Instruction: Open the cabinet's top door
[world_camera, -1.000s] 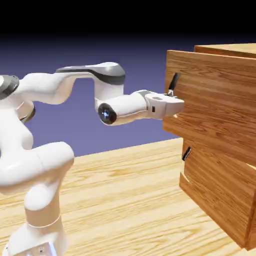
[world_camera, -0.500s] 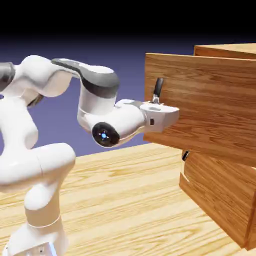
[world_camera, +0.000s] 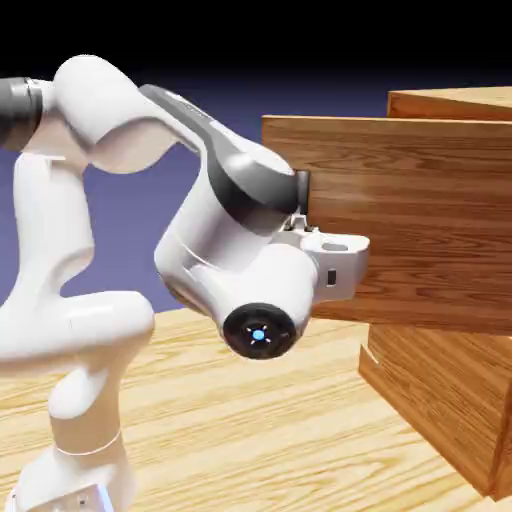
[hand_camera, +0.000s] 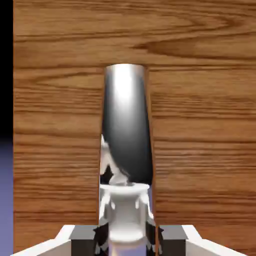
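Observation:
The cabinet (world_camera: 450, 100) of brown wood stands at the exterior view's right. Its top door (world_camera: 420, 220) stands pulled well out from the body toward the arm. My gripper (world_camera: 310, 225) is at the panel's left end, and the arm's bulky wrist covers most of the black handle (world_camera: 303, 188). In the hand view the handle (hand_camera: 126, 125) is a dark, shiny bar rising between my fingertips (hand_camera: 82, 235), against the top door's wood (hand_camera: 200, 125). The gripper (hand_camera: 125, 235) is shut on that bar.
The lower front (world_camera: 440, 390) sits closed beneath the pulled-out panel. The wooden table (world_camera: 250, 430) spreads below the arm, whose white base (world_camera: 80, 440) stands at the lower left. The elbow is folded high and back toward the left.
The top door has come out steadily to the left, its edge travelling with the gripper. The arm has folded back and its wrist has swung down toward the camera, hiding the handle.

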